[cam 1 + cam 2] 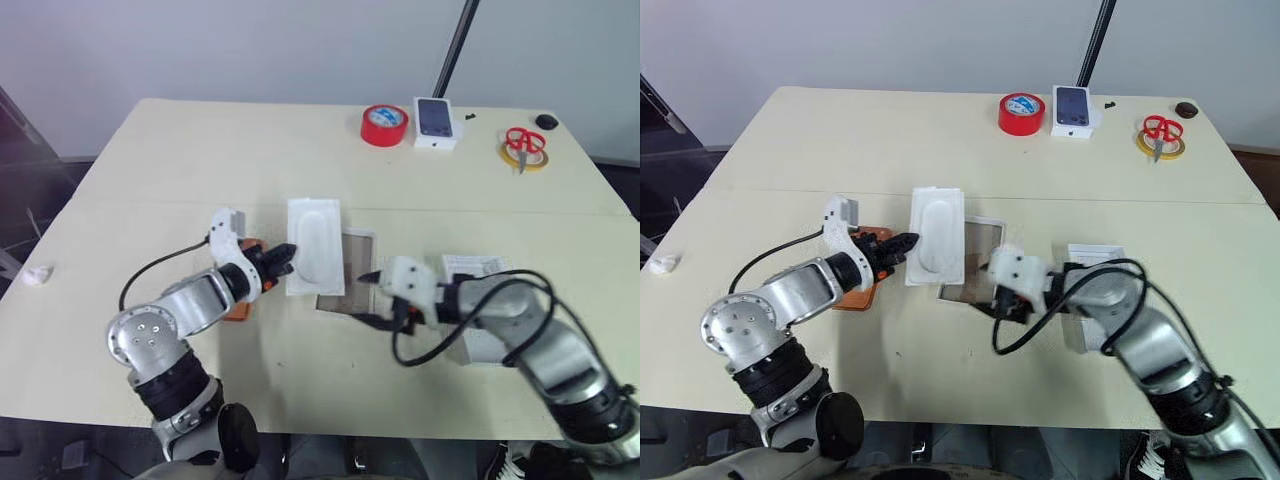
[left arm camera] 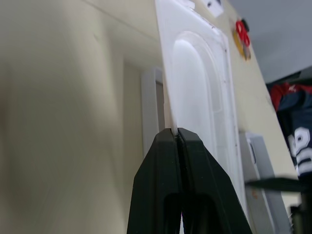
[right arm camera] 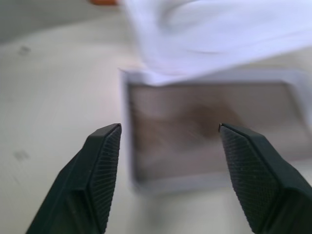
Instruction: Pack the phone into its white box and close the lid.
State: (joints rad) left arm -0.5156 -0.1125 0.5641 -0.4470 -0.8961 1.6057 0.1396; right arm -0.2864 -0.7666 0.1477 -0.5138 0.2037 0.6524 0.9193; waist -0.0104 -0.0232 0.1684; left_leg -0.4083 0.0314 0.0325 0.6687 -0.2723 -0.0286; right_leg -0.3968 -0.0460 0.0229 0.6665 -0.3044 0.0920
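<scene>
Left hand (image 1: 288,254) pinched shut on edge of thin white moulded insert (image 1: 316,243), held over white box (image 1: 975,262). Right hand (image 3: 168,170) open, empty, just above box. Phone (image 1: 856,292) on surface under left arm; lid (image 1: 1092,297) behind right arm. Phone likely stiff, slick, weighty: take by long edges.

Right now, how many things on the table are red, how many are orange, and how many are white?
Red: 2 – tape roll, scissors
Orange: 1 – phone
White: 5 – moulded insert, white box, lid, small box with a phone picture, crumpled scrap
Total: 8
</scene>
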